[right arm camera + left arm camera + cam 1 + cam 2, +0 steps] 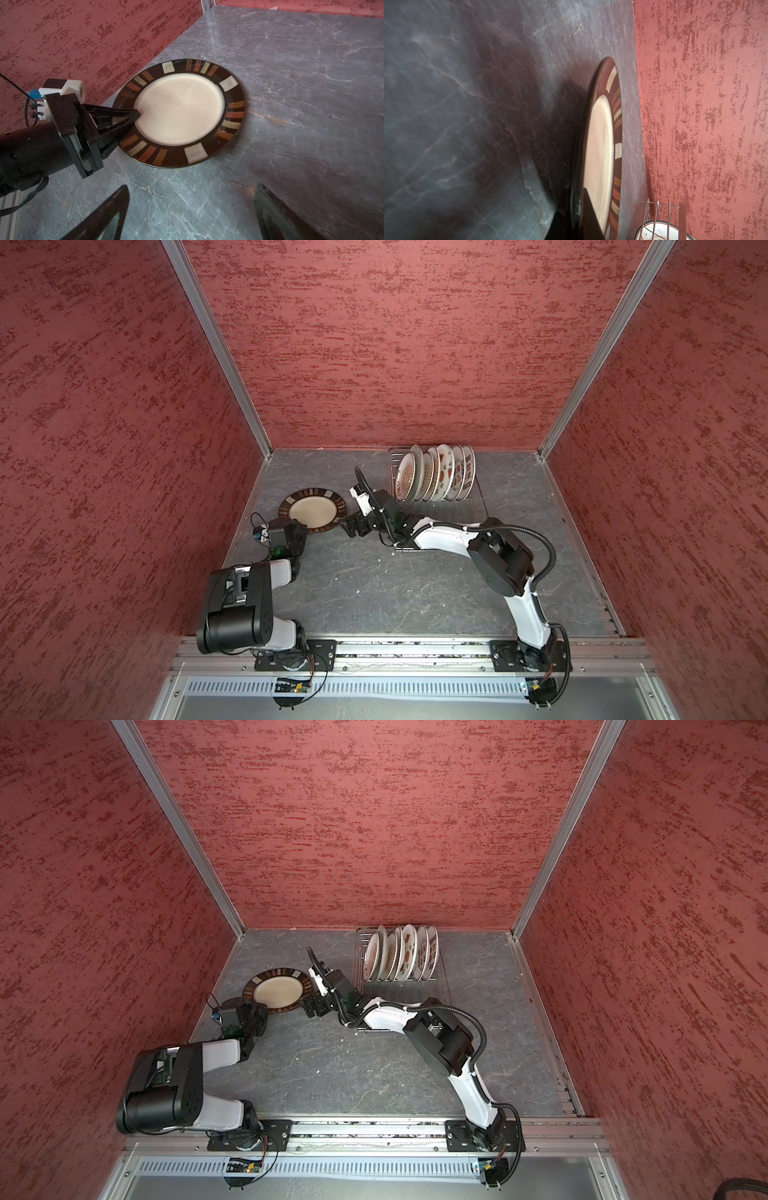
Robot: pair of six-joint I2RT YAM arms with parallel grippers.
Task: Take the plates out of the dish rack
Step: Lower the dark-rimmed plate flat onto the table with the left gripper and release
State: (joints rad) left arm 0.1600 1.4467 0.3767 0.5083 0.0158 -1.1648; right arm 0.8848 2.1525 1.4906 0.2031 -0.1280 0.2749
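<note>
Grey stone-look tabletop (374, 593) is carrying a rectangular silver wire dish rack (461, 510) at the back, holding a row of round white ceramic plates (434, 472) on edge, faces leftward. Left of it a round cream plate with dark striped rim (180, 108) is lying flat (face up). Left gripper (138, 113), reaching low, is pinching its rim; right gripper (192, 187) is hovering spread nearby.
</note>
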